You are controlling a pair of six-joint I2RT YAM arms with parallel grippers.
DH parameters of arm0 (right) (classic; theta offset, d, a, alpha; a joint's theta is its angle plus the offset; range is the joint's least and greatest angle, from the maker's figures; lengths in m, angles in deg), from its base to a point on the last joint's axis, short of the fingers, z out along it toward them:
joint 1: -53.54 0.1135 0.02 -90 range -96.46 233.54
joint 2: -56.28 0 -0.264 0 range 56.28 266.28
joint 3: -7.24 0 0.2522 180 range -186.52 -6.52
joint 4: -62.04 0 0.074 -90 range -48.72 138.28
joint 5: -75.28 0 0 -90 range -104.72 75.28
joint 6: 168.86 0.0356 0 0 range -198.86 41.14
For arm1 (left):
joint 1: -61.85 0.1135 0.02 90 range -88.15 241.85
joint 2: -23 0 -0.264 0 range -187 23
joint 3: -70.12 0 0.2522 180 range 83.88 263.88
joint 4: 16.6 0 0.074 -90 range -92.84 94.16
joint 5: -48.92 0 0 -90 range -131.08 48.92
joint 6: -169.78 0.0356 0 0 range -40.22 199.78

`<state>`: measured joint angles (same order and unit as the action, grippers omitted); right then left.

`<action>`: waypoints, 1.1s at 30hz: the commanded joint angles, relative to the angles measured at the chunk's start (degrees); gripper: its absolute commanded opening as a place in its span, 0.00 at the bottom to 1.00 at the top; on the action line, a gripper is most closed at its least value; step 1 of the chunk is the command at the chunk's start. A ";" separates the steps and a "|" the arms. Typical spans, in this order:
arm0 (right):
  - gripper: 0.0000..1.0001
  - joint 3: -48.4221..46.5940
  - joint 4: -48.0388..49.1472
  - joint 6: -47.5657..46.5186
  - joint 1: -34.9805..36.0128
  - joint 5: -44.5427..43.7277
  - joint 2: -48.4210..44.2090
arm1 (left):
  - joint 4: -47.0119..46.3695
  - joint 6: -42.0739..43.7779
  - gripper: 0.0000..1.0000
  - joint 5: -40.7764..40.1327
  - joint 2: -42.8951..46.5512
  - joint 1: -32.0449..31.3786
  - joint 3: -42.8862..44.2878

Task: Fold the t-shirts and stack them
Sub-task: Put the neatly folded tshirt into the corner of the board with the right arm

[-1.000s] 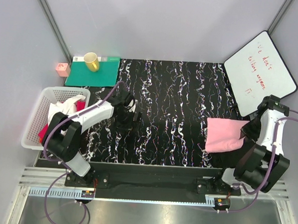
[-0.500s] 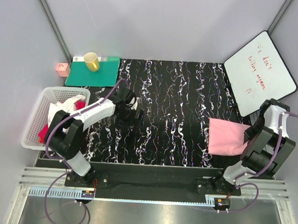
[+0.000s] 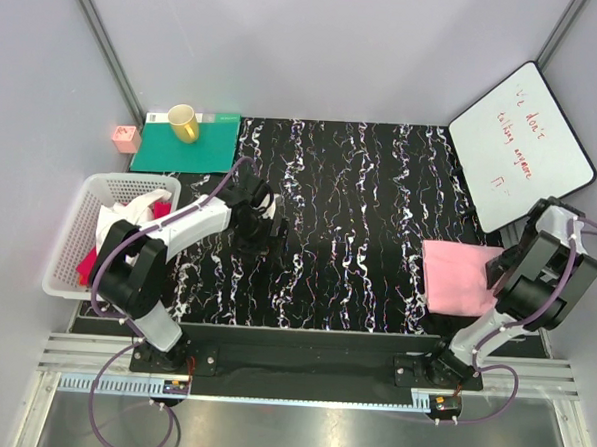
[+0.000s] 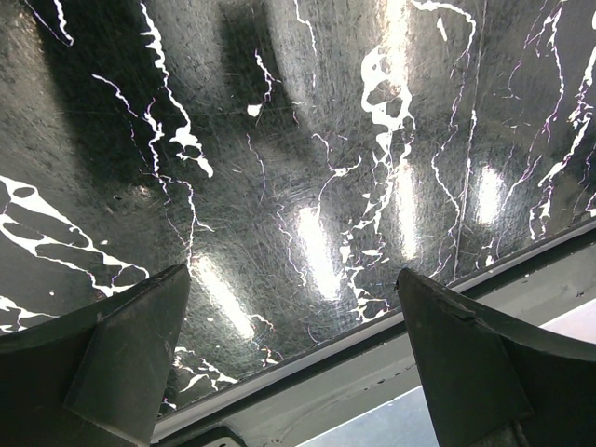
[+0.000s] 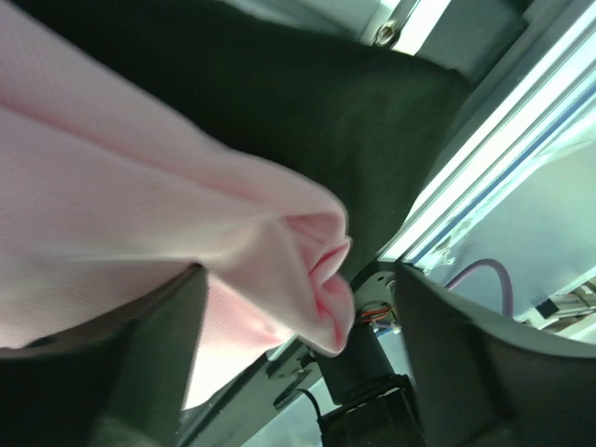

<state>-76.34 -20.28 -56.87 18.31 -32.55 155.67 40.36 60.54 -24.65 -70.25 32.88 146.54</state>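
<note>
A folded light pink t-shirt (image 3: 459,278) lies flat on the black marbled table near its right front corner. My right gripper (image 3: 496,268) is at the shirt's right edge. In the right wrist view that gripper (image 5: 300,272) is open, and a bunched fold of the pink t-shirt (image 5: 140,214) sits loose between the wide-apart jaws. A white t-shirt (image 3: 139,211) and a magenta-red t-shirt (image 3: 87,264) are heaped in the white basket (image 3: 70,224) at the left. My left gripper (image 3: 261,223) (image 4: 291,279) hangs open over bare tabletop with nothing in it.
At the back left a yellow cup (image 3: 184,124) stands on a green mat (image 3: 200,150), with a small pink box (image 3: 126,137) beside it. A whiteboard (image 3: 523,140) leans at the back right. The table's front edge (image 4: 391,326) runs just below the left gripper.
My right gripper has opened and let go of the pink t-shirt, which has settled flat on the table. The right arm has drawn back to the right. The left arm barely moved.
</note>
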 commanded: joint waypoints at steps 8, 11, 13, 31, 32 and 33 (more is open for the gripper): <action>1.00 -15.16 -1.32 -2.40 1.46 11.39 -15.27 | 3.20 2.90 0.99 -4.29 7.91 -0.30 6.07; 1.00 -14.29 1.56 -1.17 3.57 19.62 -19.74 | 4.52 3.34 0.99 -5.08 8.35 -0.21 8.36; 1.00 -12.97 4.38 -0.38 6.03 24.73 -22.74 | 5.66 3.34 0.99 -5.79 8.52 -0.21 9.94; 1.00 -4.44 21.45 6.83 38.95 35.95 -25.67 | 7.07 1.93 0.99 -8.86 10.20 -0.21 12.05; 1.00 -6.53 21.01 6.66 40.83 33.93 -24.44 | 7.51 1.84 0.99 -9.30 10.37 -0.21 12.05; 1.00 -7.69 20.57 6.39 43.11 29.99 -22.94 | 7.60 1.84 0.99 -10.00 10.63 -0.21 12.14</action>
<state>-78.15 -1.61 -51.14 54.18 7.58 129.10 47.81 62.81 -31.36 -62.49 32.88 156.70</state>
